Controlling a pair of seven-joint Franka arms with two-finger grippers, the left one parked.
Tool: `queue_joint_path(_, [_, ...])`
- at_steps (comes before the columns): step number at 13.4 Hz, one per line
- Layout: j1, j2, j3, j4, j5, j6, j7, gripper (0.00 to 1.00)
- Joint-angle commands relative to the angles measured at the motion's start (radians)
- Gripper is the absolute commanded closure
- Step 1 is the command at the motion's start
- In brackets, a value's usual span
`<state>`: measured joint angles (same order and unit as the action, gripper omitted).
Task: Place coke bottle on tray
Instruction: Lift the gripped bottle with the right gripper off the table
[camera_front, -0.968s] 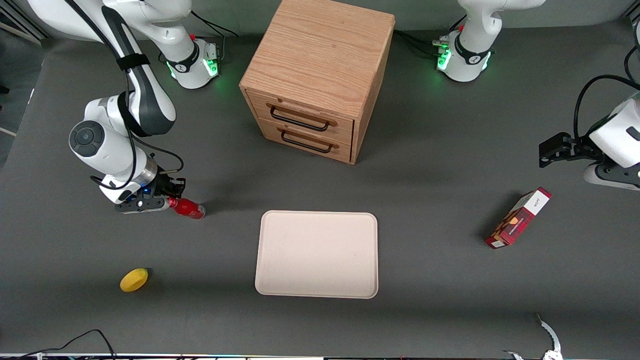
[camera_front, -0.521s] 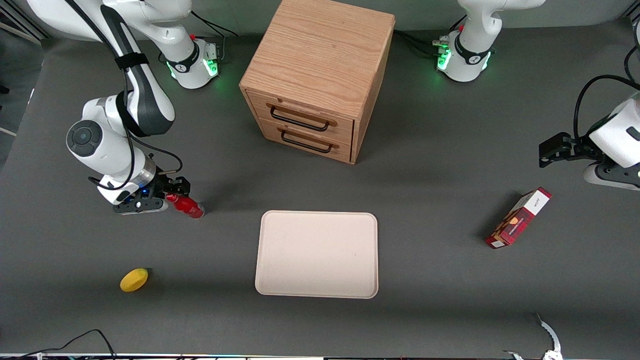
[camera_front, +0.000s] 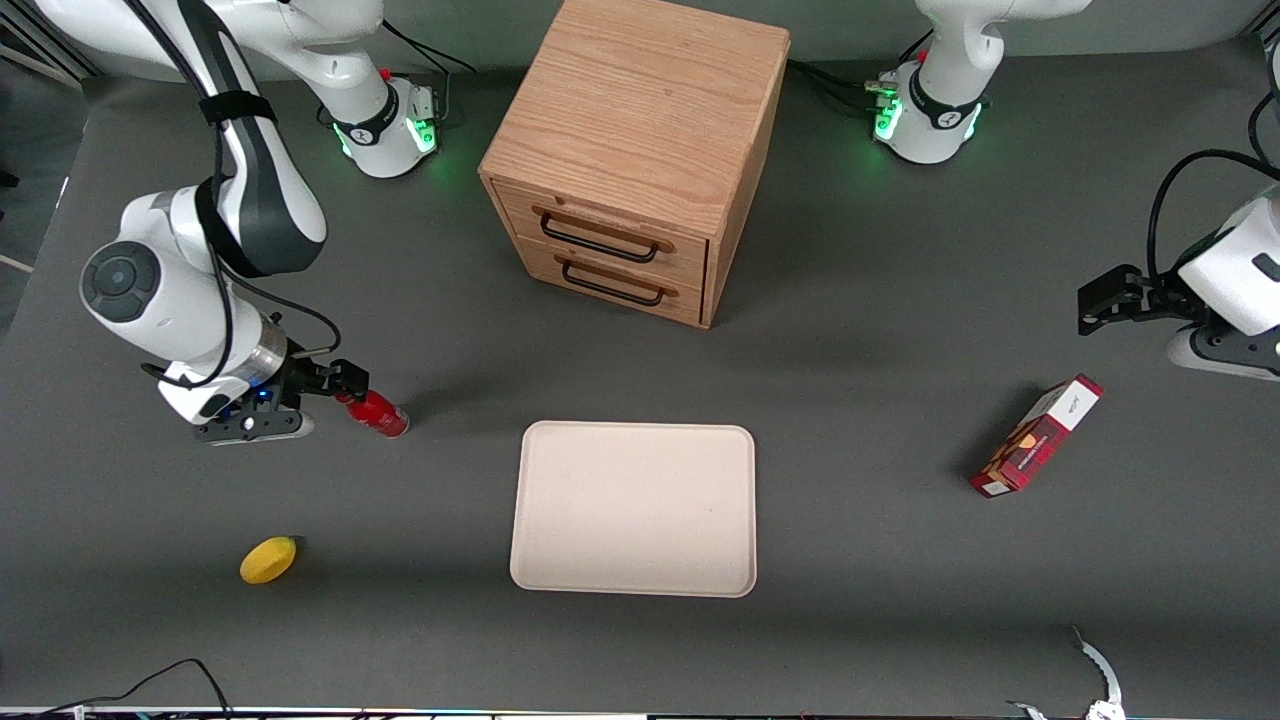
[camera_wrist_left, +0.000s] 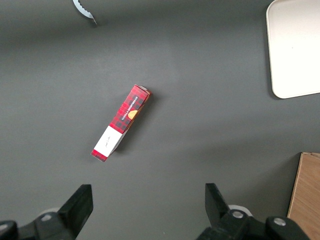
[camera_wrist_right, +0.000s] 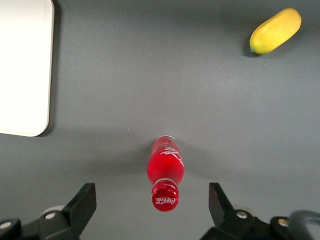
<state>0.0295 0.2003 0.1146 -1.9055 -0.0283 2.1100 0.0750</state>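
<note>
The coke bottle is small and red and stands on the dark table, apart from the tray and toward the working arm's end. In the right wrist view the bottle shows from above, its red cap nearest the camera. My right gripper is open and hovers above the bottle's cap. In the right wrist view the gripper has one finger on each side of the cap, well apart from it. The cream-beige tray lies flat and bare at mid table; its corner shows in the right wrist view.
A yellow lemon-like fruit lies nearer the front camera than the bottle. A wooden two-drawer cabinet stands farther from the camera than the tray. A red rectangular box lies toward the parked arm's end.
My right arm's wrist has risen and shifted toward the working arm's end of the table. The bottle has stayed where it was.
</note>
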Motion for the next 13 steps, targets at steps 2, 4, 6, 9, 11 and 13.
queue_joint_path(2, [-0.003,0.057,0.002,0.103,-0.013,-0.11,-0.064,0.0])
queue_joint_path(4, [-0.01,0.05,0.002,0.048,-0.013,-0.097,-0.07,0.0])
queue_joint_path(6, [-0.01,0.036,0.002,-0.013,-0.016,-0.046,-0.075,0.0])
queue_joint_path(9, [-0.011,0.037,0.002,-0.065,-0.025,0.016,-0.092,0.01])
queue_joint_path(11, [-0.013,0.033,0.002,-0.092,-0.031,0.042,-0.092,0.04])
queue_joint_path(13, [-0.014,0.028,0.002,-0.113,-0.033,0.064,-0.093,0.08])
